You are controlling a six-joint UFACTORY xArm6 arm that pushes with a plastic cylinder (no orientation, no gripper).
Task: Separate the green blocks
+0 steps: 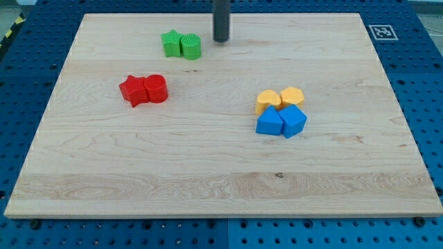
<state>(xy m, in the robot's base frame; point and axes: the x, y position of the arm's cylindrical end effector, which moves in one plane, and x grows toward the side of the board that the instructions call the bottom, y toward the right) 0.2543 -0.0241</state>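
Observation:
Two green blocks sit touching near the view's top: a green star-shaped block (171,43) on the left and a green cylinder (191,47) on the right. My tip (221,39) is the lower end of a dark rod coming down from the view's top edge. It stands just right of the green cylinder, with a small gap between them.
A red star-shaped block (134,90) and a red cylinder (156,88) touch at the left. Two yellow blocks (268,102) (293,96) and two blue blocks (270,123) (294,120) cluster right of centre. The wooden board (221,207) lies on a blue perforated table.

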